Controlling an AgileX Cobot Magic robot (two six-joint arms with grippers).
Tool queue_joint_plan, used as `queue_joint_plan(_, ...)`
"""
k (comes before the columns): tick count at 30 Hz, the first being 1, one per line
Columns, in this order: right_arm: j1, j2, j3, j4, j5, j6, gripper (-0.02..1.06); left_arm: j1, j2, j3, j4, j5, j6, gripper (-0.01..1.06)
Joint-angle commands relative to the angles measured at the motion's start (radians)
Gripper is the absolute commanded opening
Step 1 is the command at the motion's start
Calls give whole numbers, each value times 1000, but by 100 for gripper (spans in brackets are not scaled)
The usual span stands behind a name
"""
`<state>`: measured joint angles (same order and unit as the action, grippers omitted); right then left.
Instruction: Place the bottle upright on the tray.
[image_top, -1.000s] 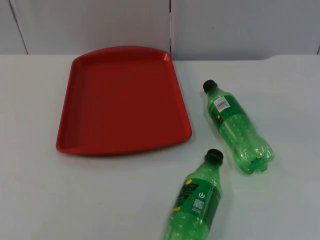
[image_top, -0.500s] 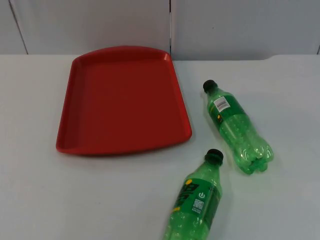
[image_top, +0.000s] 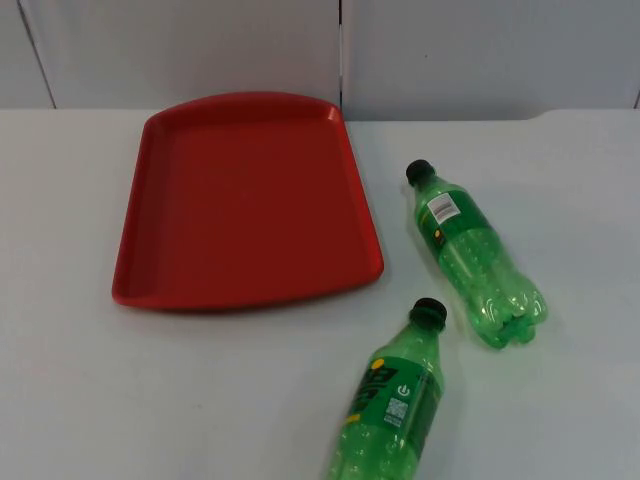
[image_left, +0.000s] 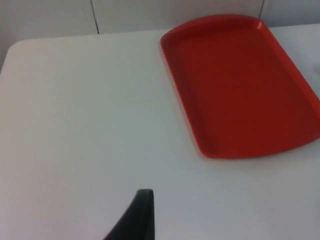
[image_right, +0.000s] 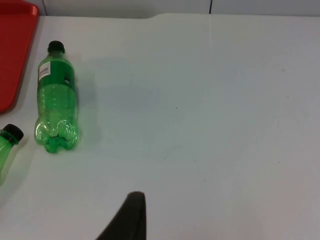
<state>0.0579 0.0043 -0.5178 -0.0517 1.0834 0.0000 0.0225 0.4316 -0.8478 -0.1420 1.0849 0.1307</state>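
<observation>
Nothing has moved since the earlier frames: tray and both bottles sit exactly where they were, and no arm has come into the top view. So you're at the very start here, nothing grasped, nothing lifted.

Your flat red plastic tray (image_top: 245, 205) sits on the white counter (image_top: 90, 390) with its far edge close to the grey partition wall (image_top: 180, 50), and it carries nothing. Just beside its right edge lies a clear green plastic bottle with a black cap (image_top: 473, 252), on its side, cap toward the wall, base toward you. A second green plastic bottle with a dark green label (image_top: 392, 400) lies nearer, also on its side, cap pointing up toward the first bottle. The two are close but apart.

From the right wrist you can see the first bottle full length on bare counter, with the right gripper's (image_right: 125, 220) fingertip well back from it. The left gripper (image_left: 135, 220) waits over bare counter beside the tray. One fingertip of each shows, so I cannot tell whether either set of jaws is open or closed.

Step in hand, as I read it: the approach. The right arm is the natural one. You'll want jaws wide, coming down across a bottle's body, then a lift, a turn to stand it base down, and a set-down on the tray floor. Watch it; a round bottle may roll.
</observation>
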Motion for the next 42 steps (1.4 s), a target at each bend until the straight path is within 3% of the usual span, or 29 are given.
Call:
queue_joint_plan(1, -4, -4, 3, 5, -6, -16, 105, 1, 30, -19, -35, 1, 19, 105)
queue_joint_plan(29, -4, -4, 3, 5, -6, -16, 105, 1, 435, -198, -113, -3, 137, 105)
queue_joint_plan(36, -4, -4, 3, 5, -6, -16, 105, -6, 554, -203, -184, -60, 178, 105)
queue_joint_plan(42, -4, -4, 3, 5, -6, -16, 105, -77, 628, -203, -186, -113, 178, 105)
